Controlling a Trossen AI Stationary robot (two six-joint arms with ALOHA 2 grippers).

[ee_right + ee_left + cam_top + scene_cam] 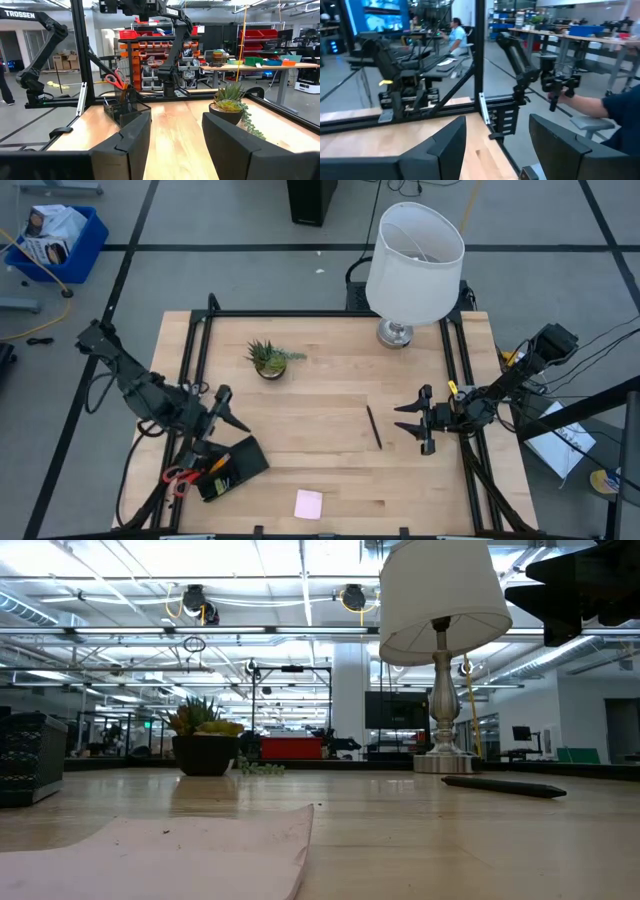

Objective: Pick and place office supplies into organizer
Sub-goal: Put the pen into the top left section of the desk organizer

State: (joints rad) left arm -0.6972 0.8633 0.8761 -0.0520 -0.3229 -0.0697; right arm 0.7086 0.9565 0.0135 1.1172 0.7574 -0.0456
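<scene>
Black and thin, the pen (373,427) lying loose on the bare wooden table (330,380) looks light, stiff and apt to roll, so I would pinch it across its middle, jaws square to its length. It lies just beside the right gripper (413,421), on the side its spread, empty fingers face, while the pink sticky-note pad (308,503) (soft, flat, hard to get under) sits near the front edge, well apart from both arms. The left gripper (224,409), also spread and empty, hovers well above the organizer (232,467), which already holds the red-handled scissors (178,476).
</scene>
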